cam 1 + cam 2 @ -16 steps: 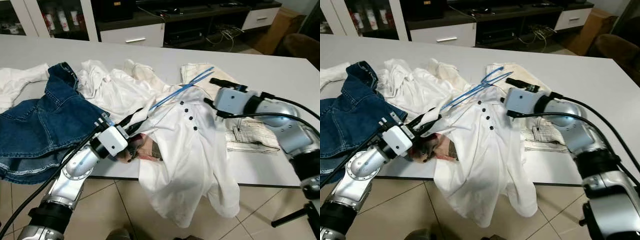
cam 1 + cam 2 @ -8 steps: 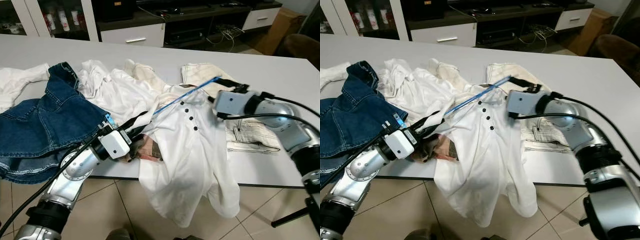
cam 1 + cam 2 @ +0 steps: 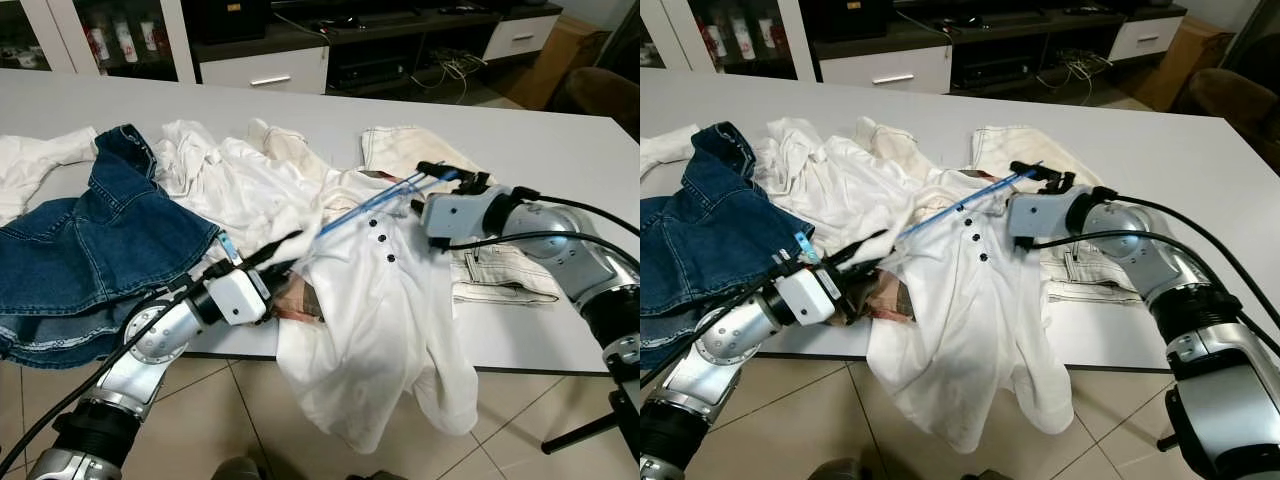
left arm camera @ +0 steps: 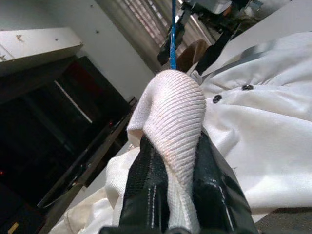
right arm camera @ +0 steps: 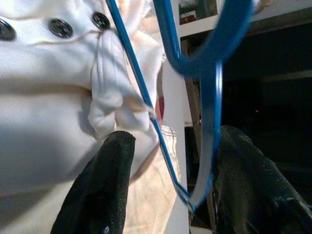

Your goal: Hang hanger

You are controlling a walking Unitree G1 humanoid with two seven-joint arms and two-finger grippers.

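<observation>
A white buttoned shirt point(image 3: 385, 300) lies over the table's front edge and hangs toward the floor. My left gripper point(image 3: 290, 250) is shut on its ribbed collar point(image 4: 175, 112), lifting it slightly. A blue wire hanger point(image 3: 375, 203) slants above the shirt from the collar up to my right gripper point(image 3: 440, 172). In the right wrist view the hanger point(image 5: 209, 122) stands between the two black fingers point(image 5: 102, 190). The fingers are apart, and the wire lies against one of them.
Blue jeans point(image 3: 90, 240) and a heap of white clothes point(image 3: 220, 170) cover the left of the white table point(image 3: 560, 140). Beige trousers point(image 3: 490, 270) lie under my right arm. A dark cabinet with white drawers point(image 3: 265, 70) stands behind. Tiled floor point(image 3: 230, 410) lies below.
The right gripper has hardly moved, but the hanger's hook end has sunk. The left gripper has shifted right with the collar.
</observation>
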